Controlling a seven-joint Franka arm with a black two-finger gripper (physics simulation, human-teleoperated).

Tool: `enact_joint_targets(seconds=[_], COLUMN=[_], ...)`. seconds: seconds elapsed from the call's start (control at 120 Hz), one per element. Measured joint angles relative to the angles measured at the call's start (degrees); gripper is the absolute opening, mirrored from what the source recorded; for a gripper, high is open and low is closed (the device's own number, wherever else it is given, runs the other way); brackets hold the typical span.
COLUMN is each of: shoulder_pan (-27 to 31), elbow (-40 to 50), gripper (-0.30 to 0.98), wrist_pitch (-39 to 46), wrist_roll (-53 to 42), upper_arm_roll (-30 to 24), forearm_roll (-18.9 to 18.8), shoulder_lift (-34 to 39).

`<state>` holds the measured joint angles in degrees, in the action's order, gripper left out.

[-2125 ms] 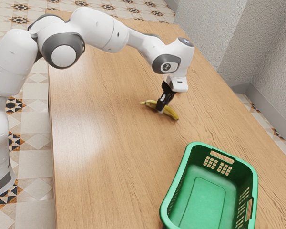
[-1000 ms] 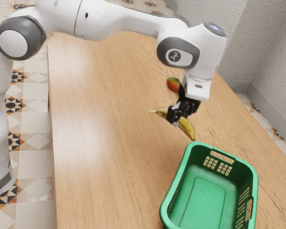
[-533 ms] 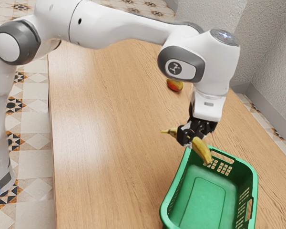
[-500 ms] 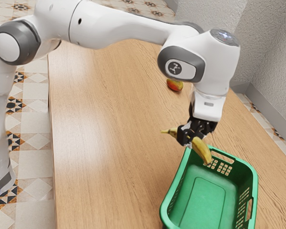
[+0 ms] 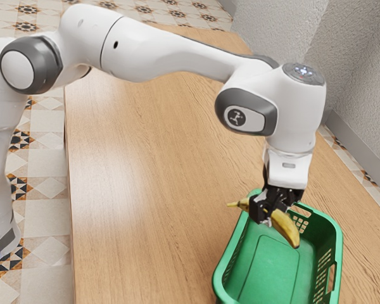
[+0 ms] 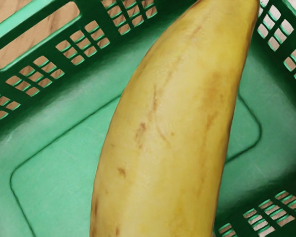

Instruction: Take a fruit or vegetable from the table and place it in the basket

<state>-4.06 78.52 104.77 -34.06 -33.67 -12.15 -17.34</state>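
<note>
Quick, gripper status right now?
Gripper: closed, holding the banana around its middle, with the thick end over the green basket.

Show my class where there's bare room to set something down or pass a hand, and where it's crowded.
The table is bare between its edge at the exterior view's left and the basket. The basket's floor looks bare too, where seen. It's crowded over the basket's far end, where the claw grips the banana.
</note>
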Motion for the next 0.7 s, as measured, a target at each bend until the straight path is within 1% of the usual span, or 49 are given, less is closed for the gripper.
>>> enact_joint_targets(seconds=[0.05, 0.083, 0.133, 0.183, 0.233, 0.3, 0.458, 0.7], shoulder_pan=[-0.1, -0.1, -0.2, -0.1, -0.2, -0.2, -0.2, 0.1], elbow=[0.0, 0.0, 0.0, 0.0, 0.0, 0.0, 0.0, -0.3], gripper=[0.16, 0.2, 0.34, 0.44, 0.52, 0.58, 0.65, 0.68], wrist_pitch=[0.3, 0.5, 0.6, 0.7, 0.8, 0.9, 1.0, 1.1], wrist_roll=[0.2, 0.4, 0.5, 0.7, 0.8, 1.0, 1.4, 1.8], upper_arm_roll=[0.1, 0.1, 0.0, 0.0, -0.1, -0.1, -0.2, 0.2], forearm_roll=[-0.2, -1.0, -2.3, -3.2, -3.9, -4.4, -5.0, -4.9], shoulder_lift=[-0.1, -0.1, -0.1, -0.1, -0.1, -0.1, 0.0, 0.1])
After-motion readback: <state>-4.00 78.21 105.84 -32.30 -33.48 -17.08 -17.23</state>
